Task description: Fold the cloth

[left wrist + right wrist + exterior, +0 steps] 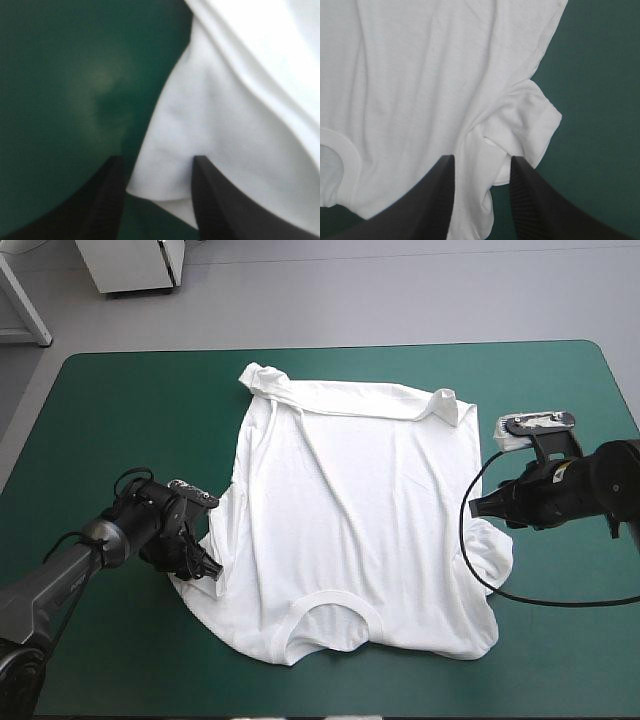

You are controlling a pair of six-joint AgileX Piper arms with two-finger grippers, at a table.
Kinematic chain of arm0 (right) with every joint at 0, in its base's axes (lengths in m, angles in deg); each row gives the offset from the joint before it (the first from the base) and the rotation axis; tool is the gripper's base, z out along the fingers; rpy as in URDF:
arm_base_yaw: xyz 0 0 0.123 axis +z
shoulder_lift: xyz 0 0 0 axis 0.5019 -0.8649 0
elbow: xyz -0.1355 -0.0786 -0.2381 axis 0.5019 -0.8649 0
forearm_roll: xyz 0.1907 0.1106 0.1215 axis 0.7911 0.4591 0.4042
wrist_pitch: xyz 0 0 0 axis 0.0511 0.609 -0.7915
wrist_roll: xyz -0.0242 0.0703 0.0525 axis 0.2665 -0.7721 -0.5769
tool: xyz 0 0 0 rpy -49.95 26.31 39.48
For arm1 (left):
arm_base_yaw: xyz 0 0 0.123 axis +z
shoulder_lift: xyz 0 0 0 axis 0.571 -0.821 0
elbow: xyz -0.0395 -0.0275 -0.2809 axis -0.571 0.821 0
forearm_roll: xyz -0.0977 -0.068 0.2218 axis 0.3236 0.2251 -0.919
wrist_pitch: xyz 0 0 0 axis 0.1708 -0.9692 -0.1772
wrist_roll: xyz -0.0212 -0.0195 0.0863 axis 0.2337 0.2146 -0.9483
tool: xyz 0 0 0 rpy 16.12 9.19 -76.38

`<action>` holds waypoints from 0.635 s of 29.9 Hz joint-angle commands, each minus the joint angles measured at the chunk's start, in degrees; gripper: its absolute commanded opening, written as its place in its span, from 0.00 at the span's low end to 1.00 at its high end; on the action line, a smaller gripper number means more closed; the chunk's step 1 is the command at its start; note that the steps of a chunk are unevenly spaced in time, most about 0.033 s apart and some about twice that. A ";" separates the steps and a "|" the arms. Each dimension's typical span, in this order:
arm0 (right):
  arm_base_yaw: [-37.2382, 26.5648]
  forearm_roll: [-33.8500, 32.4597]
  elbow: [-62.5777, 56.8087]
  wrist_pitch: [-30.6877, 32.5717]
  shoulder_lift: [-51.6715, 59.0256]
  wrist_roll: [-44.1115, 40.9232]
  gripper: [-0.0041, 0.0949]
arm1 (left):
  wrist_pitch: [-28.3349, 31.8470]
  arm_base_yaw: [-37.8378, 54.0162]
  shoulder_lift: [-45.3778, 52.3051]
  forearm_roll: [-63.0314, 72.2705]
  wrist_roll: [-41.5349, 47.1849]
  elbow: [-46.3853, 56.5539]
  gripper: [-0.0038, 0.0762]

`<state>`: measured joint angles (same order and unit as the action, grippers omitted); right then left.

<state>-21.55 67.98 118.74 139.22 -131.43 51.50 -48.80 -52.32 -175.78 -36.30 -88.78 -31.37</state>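
Note:
The white T-shirt lies spread flat on the table, its collar toward the near edge and its hem toward the far edge. My left gripper sits low at the shirt's left sleeve. In the left wrist view that gripper is open, and the sleeve's edge lies between the black fingers. My right gripper is high above the right sleeve. It is open in its own view, with the bunched sleeve well below its fingers.
The teal-green cover shows in wide strips left and right of the shirt. The hem's far corners are rolled over, a short way from the table's far edge.

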 commanded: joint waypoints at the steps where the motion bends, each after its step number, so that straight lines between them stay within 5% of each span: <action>1: 0.10 1.13 1.34 -1.67 1.68 -0.42 0.39 | 1.85 0.00 -1.63 2.61 -0.31 0.02 0.21; 2: 0.10 1.50 1.34 -1.67 1.78 -0.79 0.39 | 1.85 0.00 -1.61 2.90 -0.72 0.02 0.06; 3: 0.10 2.03 1.34 -1.67 1.77 -0.79 0.39 | 1.85 0.00 -1.61 2.90 -1.24 0.02 0.04; 10: 0.10 3.92 -2.01 -1.67 3.29 -0.15 0.43 | 1.57 0.00 -1.61 2.66 -1.22 0.02 0.04; 19: 0.10 3.93 -19.34 -2.15 8.98 2.58 0.60 | 1.68 0.00 -1.61 2.66 -1.22 0.02 0.04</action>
<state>-21.55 71.31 102.13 139.05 -123.87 52.89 -49.53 -52.37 -176.44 -32.72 -90.05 -31.74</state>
